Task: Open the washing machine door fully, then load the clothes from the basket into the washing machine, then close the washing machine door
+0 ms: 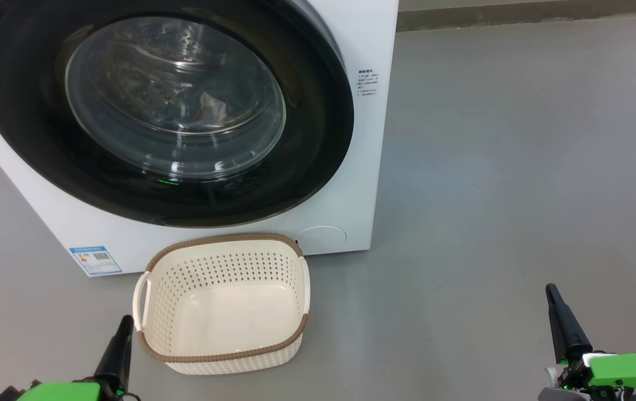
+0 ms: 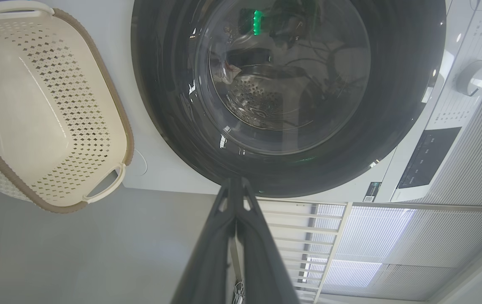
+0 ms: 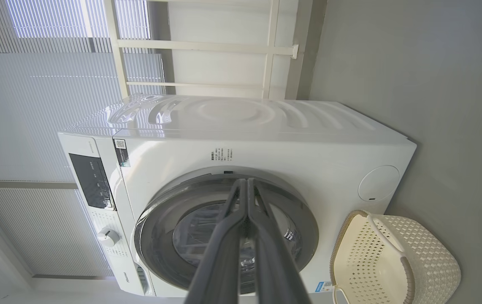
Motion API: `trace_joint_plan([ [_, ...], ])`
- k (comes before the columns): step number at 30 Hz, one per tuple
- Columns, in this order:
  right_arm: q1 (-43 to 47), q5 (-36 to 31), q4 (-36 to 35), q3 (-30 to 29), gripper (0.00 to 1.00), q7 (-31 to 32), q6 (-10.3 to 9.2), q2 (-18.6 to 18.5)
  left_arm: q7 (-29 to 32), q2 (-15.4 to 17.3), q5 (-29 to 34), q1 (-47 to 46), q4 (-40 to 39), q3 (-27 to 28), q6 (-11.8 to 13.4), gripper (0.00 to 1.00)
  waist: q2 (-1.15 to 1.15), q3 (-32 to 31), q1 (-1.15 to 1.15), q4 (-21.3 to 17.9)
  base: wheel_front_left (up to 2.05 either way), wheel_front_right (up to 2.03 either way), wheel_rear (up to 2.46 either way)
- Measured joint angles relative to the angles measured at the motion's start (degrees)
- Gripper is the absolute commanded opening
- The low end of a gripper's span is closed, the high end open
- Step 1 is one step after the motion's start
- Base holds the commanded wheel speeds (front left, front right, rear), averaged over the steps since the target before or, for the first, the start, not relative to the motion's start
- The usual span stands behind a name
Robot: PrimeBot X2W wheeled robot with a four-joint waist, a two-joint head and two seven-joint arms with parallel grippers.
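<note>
The white washing machine (image 1: pixel 362 184) stands at the upper left of the head view with its round black washing machine door (image 1: pixel 307 139) shut flat against the front. Through the glass window some light cloth, the clothes (image 1: pixel 211 106), lies inside the drum. On the floor in front stands the cream basket (image 1: pixel 223 303), with nothing in it. My left gripper (image 1: pixel 124 326) is shut, just left of the basket's handle. Far off at the lower right, my right gripper (image 1: pixel 552 295) is shut too. Door (image 2: pixel 173 97) (image 3: pixel 161 211), basket (image 2: pixel 47 105) (image 3: pixel 393 257) and shut fingers (image 2: pixel 234 198) (image 3: pixel 245 190) appear in both wrist views.
Grey floor (image 1: pixel 518 167) spreads open to the right of the machine up to a wall base at the back. A blue label sticker (image 1: pixel 95 260) and a round white cap (image 1: pixel 322 236) mark the machine's lower front. Window blinds (image 3: pixel 34 105) rise behind the machine.
</note>
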Motion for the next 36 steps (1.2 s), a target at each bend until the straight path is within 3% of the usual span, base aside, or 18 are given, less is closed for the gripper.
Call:
trace_joint_plan([
  [36,0.0,0.8,0.1,-0.1,0.0,0.0,0.0,0.1,0.0,0.0,-0.2,-0.1,0.0,0.1,0.0,0.0,0.0,0.0,0.0,0.0,0.0,0.0,0.0],
])
